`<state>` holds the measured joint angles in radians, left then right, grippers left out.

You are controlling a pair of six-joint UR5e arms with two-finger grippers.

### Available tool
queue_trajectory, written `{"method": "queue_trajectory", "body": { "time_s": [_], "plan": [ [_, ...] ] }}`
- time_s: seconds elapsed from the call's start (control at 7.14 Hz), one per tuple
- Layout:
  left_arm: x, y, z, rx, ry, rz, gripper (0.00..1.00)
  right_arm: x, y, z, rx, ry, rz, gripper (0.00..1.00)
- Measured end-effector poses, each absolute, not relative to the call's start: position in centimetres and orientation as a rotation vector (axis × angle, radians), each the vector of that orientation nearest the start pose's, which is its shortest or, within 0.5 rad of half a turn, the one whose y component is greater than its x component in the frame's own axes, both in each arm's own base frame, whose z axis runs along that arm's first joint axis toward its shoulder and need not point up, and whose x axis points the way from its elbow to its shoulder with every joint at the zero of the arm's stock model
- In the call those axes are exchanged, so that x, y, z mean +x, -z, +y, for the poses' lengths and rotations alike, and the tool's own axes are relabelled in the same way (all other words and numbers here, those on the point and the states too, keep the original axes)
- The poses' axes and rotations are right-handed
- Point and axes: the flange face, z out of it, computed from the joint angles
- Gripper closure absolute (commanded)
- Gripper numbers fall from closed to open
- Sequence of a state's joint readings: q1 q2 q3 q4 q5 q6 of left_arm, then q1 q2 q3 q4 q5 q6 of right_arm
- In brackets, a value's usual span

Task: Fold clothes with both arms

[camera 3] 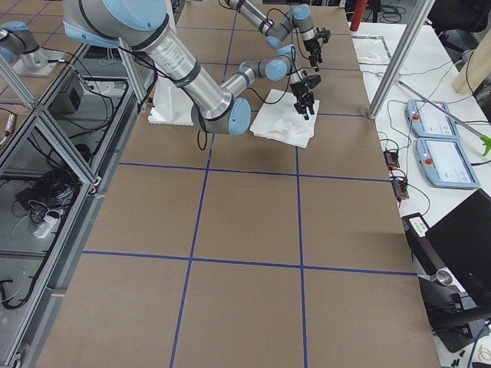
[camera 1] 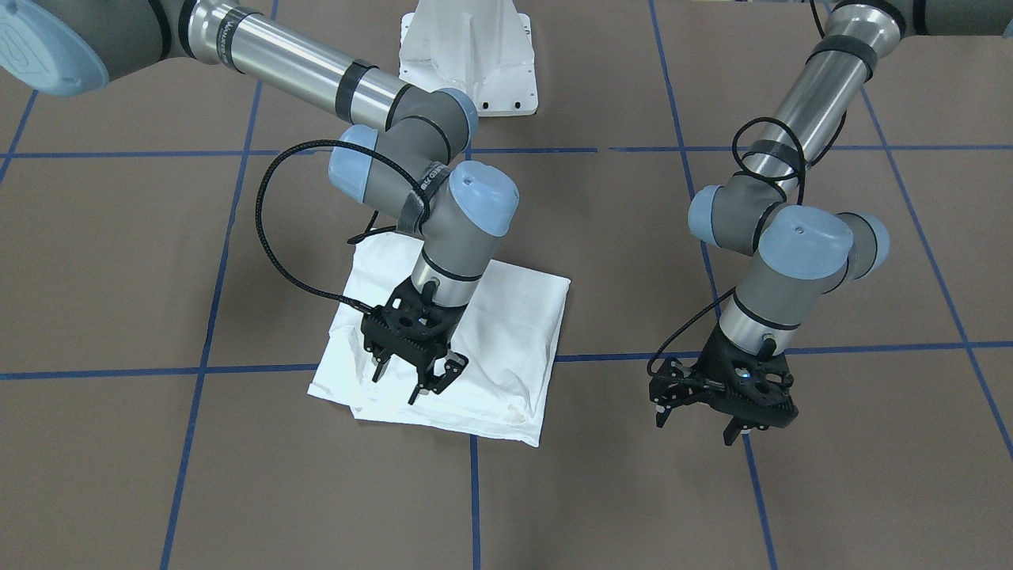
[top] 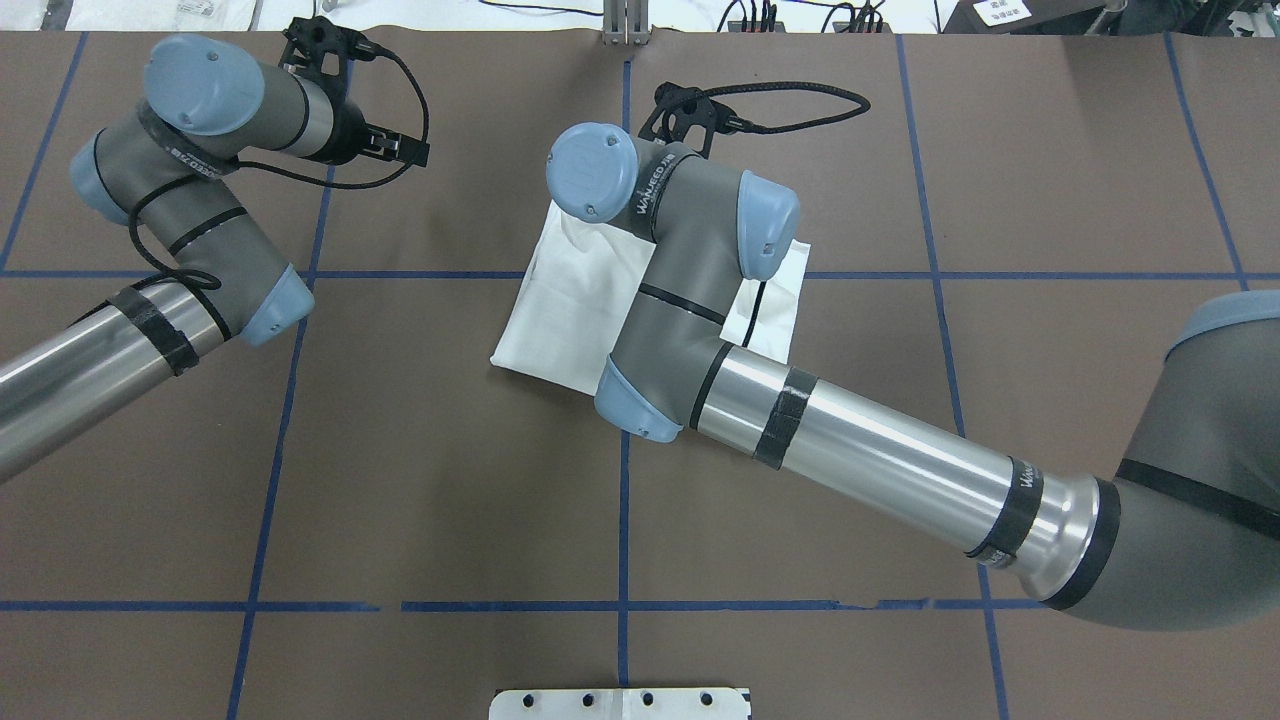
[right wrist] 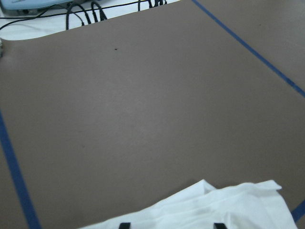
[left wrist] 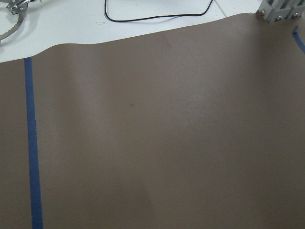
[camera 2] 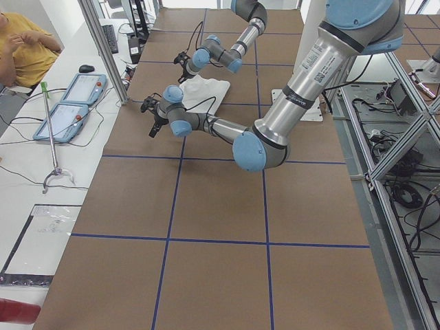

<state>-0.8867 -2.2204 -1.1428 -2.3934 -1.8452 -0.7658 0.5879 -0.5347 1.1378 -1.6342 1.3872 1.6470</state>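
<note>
The clothes, a white shirt [camera 1: 506, 332], lie folded into a flat rectangle on the brown table; they also show in the overhead view [top: 570, 300] and at the bottom of the right wrist view [right wrist: 214, 205]. My right gripper [camera 1: 400, 384] hovers just above the fold's edge nearest the operators' side, open, with nothing between its fingertips [right wrist: 125, 224]. My left gripper [camera 1: 695, 427] hangs open and empty over bare table, well clear of the shirt. The left wrist view shows mostly brown table and blue tape.
Blue tape lines [camera 1: 475, 491] grid the brown table. The white pedestal [camera 1: 467, 55] stands at the robot's side. Cables [top: 800, 12] run along the far edge. Teach pendants [camera 2: 75, 89] and a seated person [camera 2: 24, 41] are beyond that edge.
</note>
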Motion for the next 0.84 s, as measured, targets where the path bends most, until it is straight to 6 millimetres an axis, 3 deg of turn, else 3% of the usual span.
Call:
{"method": "queue_trajectory", "body": {
  "time_s": [0.28,0.56,0.84],
  "plan": [
    [40.6,-37.9,-66.5,0.61,-0.074,0.872,0.0,-61.9,-16.0,-55.0,0.285,-0.644,-0.559,0.0],
    [40.5,-37.7,-66.5,0.611,-0.07,0.876,0.0,-64.6,-17.9,-51.3,0.269,-0.616,-0.554,0.0],
    [40.4,-37.5,-66.3,0.612,-0.065,0.881,0.0,-64.5,-21.1,-51.5,0.304,-0.618,-0.508,0.0]
  ]
}}
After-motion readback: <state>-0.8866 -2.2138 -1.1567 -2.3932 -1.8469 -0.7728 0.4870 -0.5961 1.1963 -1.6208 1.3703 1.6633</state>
